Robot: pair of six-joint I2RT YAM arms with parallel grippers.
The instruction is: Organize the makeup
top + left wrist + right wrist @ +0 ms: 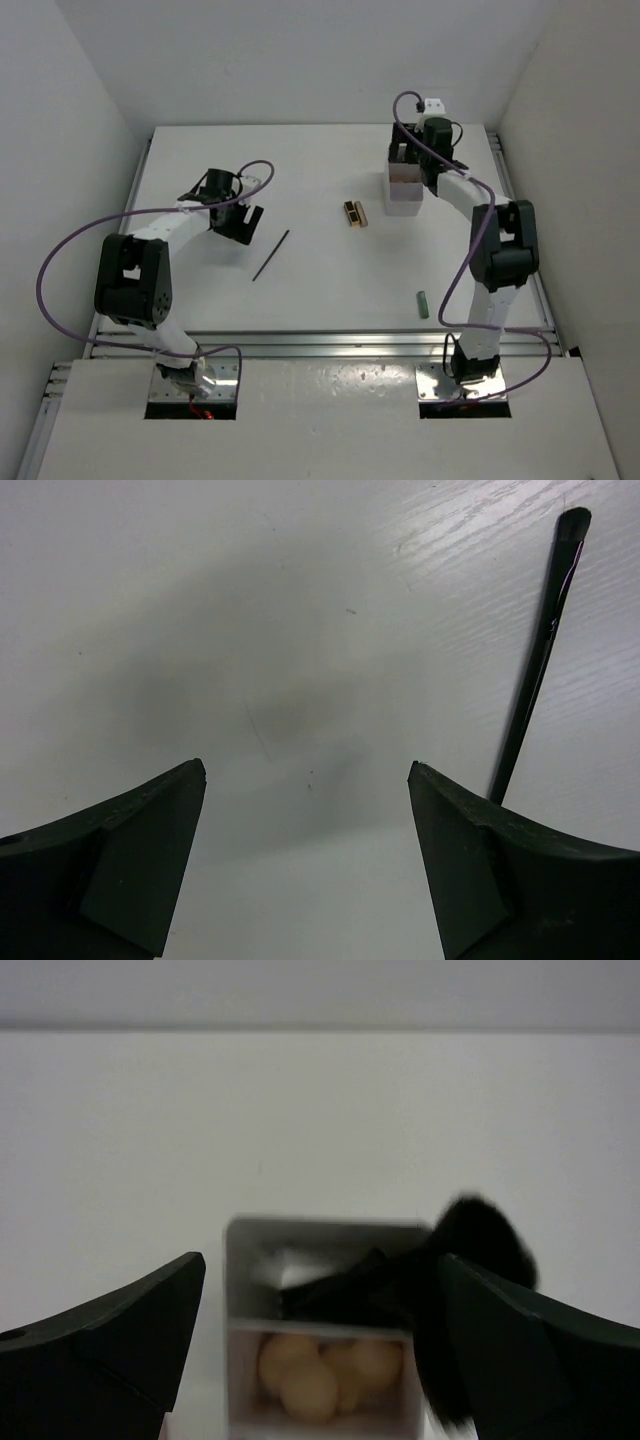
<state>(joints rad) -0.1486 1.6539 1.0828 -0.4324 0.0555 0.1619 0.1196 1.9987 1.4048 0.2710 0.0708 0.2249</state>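
My right gripper (320, 1260) hangs open over the white compartmented box (236, 1290), with nothing between its fingers. A black flared-head brush (484, 1238) leans, blurred, out of the box's far compartment by my right finger, and more black brush parts (345, 1295) lie inside. In the top view this gripper (408, 155) is over the box's (404, 203) far end. My left gripper (307, 770) is open above bare table, left of a thin black stick (540, 660). The stick (271, 255), a black-and-gold case (355, 213) and a green tube (423, 303) lie on the table.
Several peach-coloured rounded pieces (320, 1370) fill the box's near compartment. White walls close in the table on the left, back and right. A metal rail (320, 343) runs along the near edge.
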